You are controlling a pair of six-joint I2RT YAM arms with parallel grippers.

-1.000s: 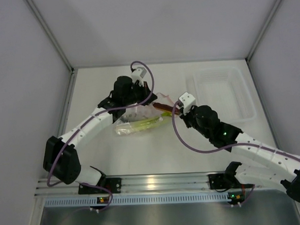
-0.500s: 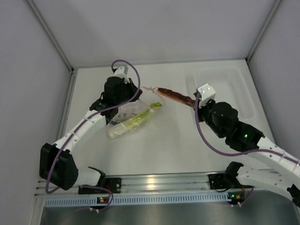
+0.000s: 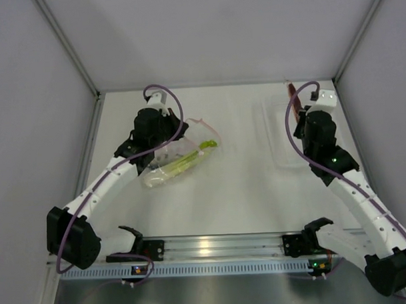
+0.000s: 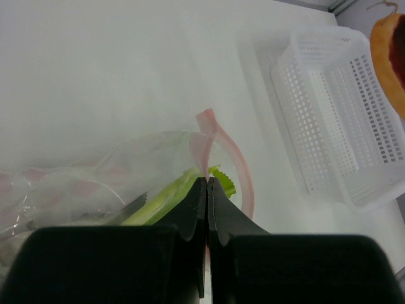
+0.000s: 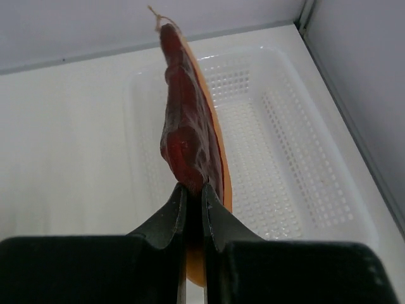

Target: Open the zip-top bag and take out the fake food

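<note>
The tray (image 3: pixel 282 139) sits at 2 o'clock and the zip-top bag (image 3: pixel 176 159) at 9. My left gripper (image 4: pixel 207 180) pinches the bag's mouth tight, with the leek (image 4: pixel 168 199) inside. My right gripper (image 5: pixel 193 187) squeezes the slice (image 5: pixel 186 133) by the tray's far edge. I should bring it over the middle, go low, then let go.

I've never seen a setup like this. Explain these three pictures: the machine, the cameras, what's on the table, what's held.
A left arm and a right arm, both robotic, are bolted at the near edge of the table, each ending in two fingers. One picture looks down from above and behind them; the other two come from a camera on each wrist. On the table lie a clear zip-top bag holding a green stalk, and a white perforated tray. The left gripper is shut on the bag's mouth beside the pink zip strip. The right gripper pinches an orange and dark red slice, lifted near the tray.
</note>
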